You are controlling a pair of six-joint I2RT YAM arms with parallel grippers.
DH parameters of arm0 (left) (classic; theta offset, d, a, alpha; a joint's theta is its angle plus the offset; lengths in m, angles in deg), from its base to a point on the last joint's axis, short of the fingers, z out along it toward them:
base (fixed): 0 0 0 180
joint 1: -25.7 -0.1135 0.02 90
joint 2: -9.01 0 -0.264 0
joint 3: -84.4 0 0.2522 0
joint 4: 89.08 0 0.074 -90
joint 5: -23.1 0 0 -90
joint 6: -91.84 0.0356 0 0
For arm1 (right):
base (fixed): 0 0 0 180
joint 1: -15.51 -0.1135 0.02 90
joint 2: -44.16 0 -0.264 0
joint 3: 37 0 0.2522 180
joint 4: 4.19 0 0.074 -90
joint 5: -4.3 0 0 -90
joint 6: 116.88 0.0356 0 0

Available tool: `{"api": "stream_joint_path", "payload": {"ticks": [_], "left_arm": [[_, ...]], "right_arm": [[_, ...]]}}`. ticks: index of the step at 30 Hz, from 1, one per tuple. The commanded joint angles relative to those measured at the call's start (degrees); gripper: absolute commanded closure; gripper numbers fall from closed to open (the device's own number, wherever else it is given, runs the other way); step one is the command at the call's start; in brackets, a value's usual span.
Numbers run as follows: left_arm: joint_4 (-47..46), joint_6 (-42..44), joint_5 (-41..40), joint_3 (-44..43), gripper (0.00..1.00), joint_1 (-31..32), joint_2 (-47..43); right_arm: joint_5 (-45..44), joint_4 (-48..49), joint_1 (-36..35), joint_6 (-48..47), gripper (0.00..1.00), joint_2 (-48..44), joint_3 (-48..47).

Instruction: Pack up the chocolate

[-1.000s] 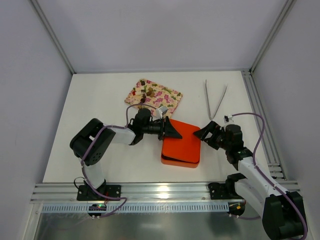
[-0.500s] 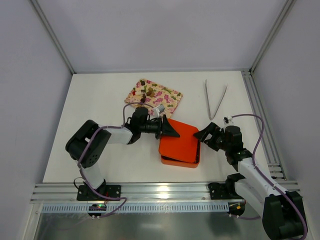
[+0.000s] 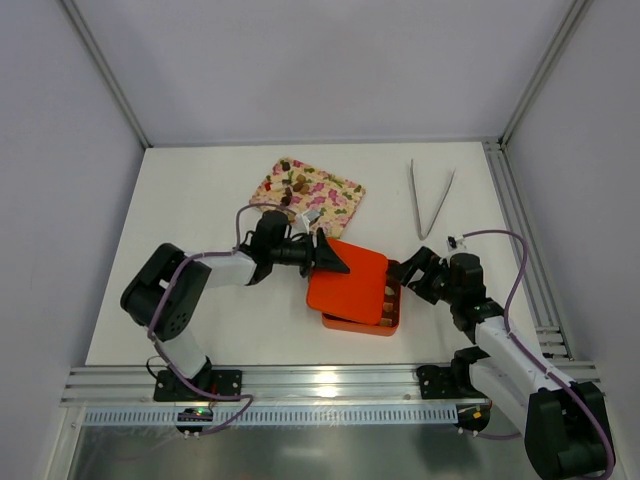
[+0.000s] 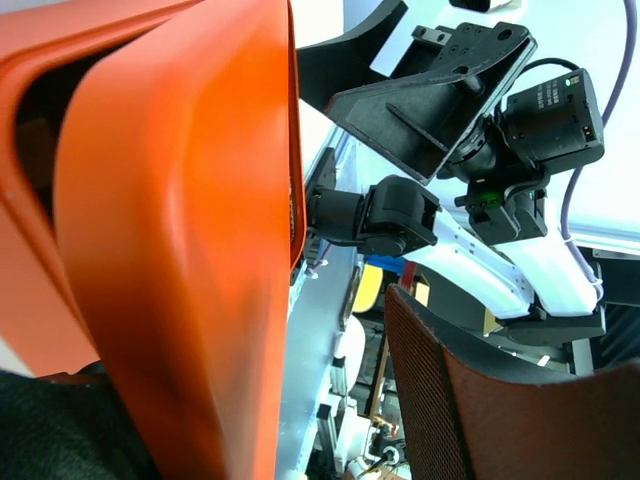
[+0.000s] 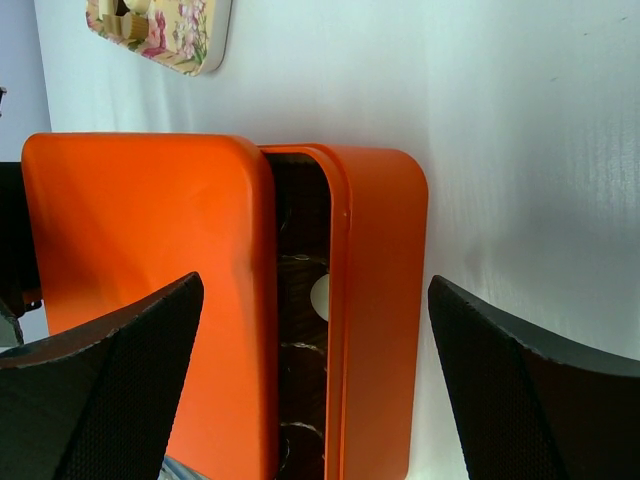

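Observation:
The orange box (image 3: 360,322) stands mid-table. Its orange lid (image 3: 345,285) lies shifted left, so a strip of dark chocolate (image 3: 387,298) shows along the box's right side. More chocolate lumps (image 3: 295,186) lie on the pink floral tray (image 3: 330,197). My left gripper (image 3: 333,260) is rolled on its side at the lid's left edge. In the left wrist view the lid (image 4: 180,250) fills the left, and my upper finger (image 4: 500,400) stands clear of it. My right gripper (image 3: 405,272) is open and empty just right of the box. The right wrist view shows the box (image 5: 385,300), the lid (image 5: 150,250) and the chocolate (image 5: 300,275) between the fingers.
Metal tongs (image 3: 432,198) lie at the back right of the table. The tray's corner also shows at the top left of the right wrist view (image 5: 190,40). Frame posts and grey walls close in the table's sides and back.
My left gripper has drawn back to the left and the lid has slid left with it, uncovering the box's right side. The right gripper has barely moved.

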State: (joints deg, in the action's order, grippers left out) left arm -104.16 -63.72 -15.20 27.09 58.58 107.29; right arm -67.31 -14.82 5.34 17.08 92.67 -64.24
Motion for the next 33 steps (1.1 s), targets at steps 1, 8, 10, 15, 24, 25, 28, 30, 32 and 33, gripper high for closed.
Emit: {"api": "stream_joint_path", "payload": {"ticks": [1,8,10,15,24,25,28,30,32,33], "left_arm": [[4.3,4.1,1.8,0.0,0.40,-1.0,-2.8],[11.4,7.7,0.9,-0.4,0.37,-2.0,-4.4],[13.8,8.9,0.7,-0.6,0.37,-2.6,-4.6],[19.4,11.9,0.0,-1.4,0.35,-3.5,-5.5],[26.9,15.6,-0.9,-3.6,0.34,-4.1,-4.0],[27.5,15.9,-1.0,-3.7,0.34,-4.1,-4.0],[28.7,17.0,-1.1,-4.1,0.34,-4.2,-4.3],[30.0,17.2,-1.0,-4.2,0.33,-4.4,-4.8],[30.2,17.3,-0.7,-4.3,0.33,-4.6,-5.7],[30.3,17.1,-0.6,-4.3,0.33,-4.8,-5.9]], "right_arm": [[-0.9,3.5,-0.4,-0.1,0.07,0.2,0.1],[-1.0,3.7,-0.4,0.0,0.07,0.4,0.4],[-0.9,3.6,-0.4,-0.1,0.07,0.4,0.4],[-0.9,3.6,-0.4,-0.2,0.07,0.3,0.6],[-0.8,4.1,-0.3,-0.1,0.07,0.4,0.9],[-0.9,4.1,-0.3,-0.1,0.07,0.4,0.9],[-1.0,4.0,-0.4,-0.3,0.07,0.1,0.9],[-0.9,4.0,-0.3,-0.3,0.07,0.2,1.0],[-1.0,4.2,-0.4,-0.3,0.07,0.4,1.3],[-1.1,4.3,-0.4,-0.3,0.07,0.4,1.3]]}}
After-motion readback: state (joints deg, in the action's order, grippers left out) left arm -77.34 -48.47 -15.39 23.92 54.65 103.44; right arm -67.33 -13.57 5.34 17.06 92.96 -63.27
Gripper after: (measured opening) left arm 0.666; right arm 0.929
